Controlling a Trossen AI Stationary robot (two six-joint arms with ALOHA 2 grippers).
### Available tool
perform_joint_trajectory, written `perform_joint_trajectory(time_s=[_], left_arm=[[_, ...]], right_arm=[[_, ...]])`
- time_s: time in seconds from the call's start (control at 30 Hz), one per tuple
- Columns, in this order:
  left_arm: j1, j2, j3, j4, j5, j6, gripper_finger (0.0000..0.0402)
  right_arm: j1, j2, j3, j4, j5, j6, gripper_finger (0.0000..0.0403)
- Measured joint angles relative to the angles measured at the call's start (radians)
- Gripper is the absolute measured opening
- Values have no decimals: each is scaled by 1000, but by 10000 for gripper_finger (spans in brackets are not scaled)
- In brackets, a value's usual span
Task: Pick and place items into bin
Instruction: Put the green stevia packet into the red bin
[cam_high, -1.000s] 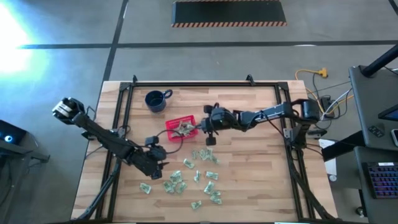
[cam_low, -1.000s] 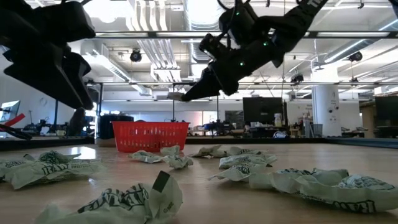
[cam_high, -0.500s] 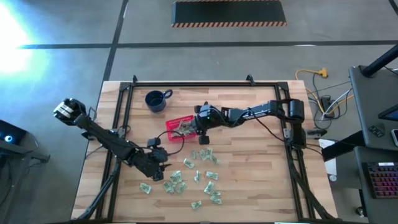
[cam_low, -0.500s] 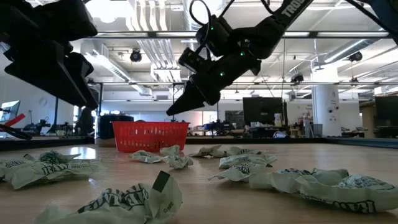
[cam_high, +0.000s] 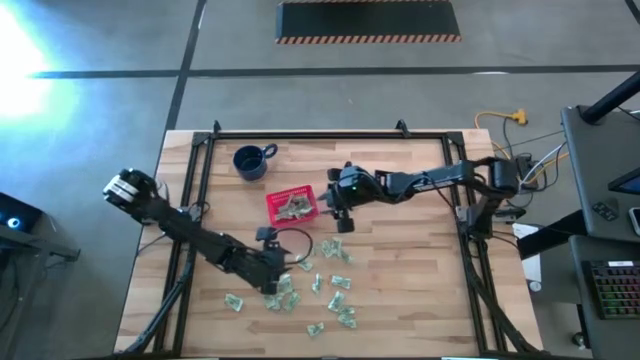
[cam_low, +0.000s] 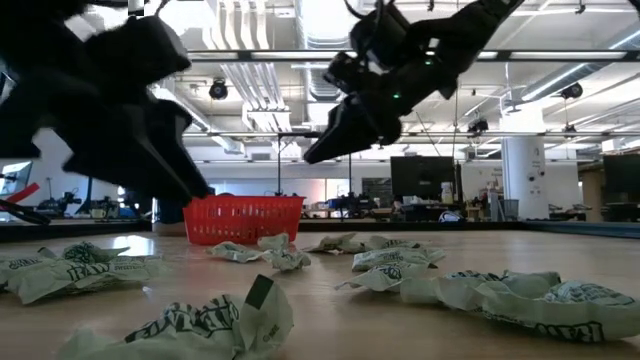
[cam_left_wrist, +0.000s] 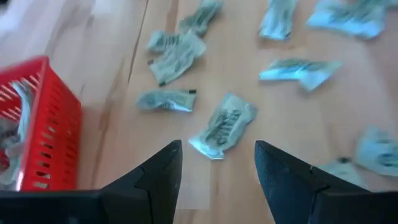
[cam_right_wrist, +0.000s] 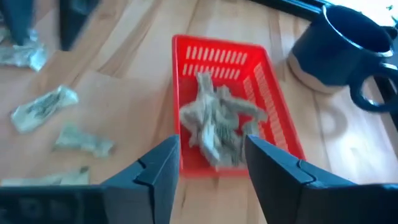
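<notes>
Left gripper (cam_left_wrist: 216, 163) over wrapped piece (cam_left_wrist: 222, 126)

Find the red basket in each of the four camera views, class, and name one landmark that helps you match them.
High view: red basket, centre of the table, below-right of the blue mug.
Low view: left of centre, far back on the table.
Left wrist view: at the left edge.
Right wrist view: centre, mug beside it.
Shared landmark: the wrapped pieces piled inside.

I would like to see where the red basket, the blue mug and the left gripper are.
red basket (cam_right_wrist: 272, 102): right wrist view, on its latticed side wall.
blue mug (cam_high: 248, 162): high view, on its rim.
left gripper (cam_left_wrist: 217, 163): left wrist view, midway between its open fingertips.
</notes>
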Motion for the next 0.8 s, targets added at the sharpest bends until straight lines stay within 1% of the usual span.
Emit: perform_joint_trajectory(time_s=[0.13, 0.43, 0.6, 0.7, 0.8], left_arm=[[45, 49, 2, 35, 25, -4, 185], [155, 113, 3, 121, 201, 15, 185], [187, 116, 3, 136, 264, 24, 185], [198, 117, 3, 133, 299, 22, 174], [199, 117, 3, 132, 305, 22, 153]], right_arm=[[4, -72, -85, 10, 2, 22, 162], [34, -215, -228, 19, 2, 73, 155], [40, -258, -272, 24, 13, 99, 152], [40, -263, -287, 25, 14, 104, 149], [40, -263, -301, 38, 14, 104, 145]])
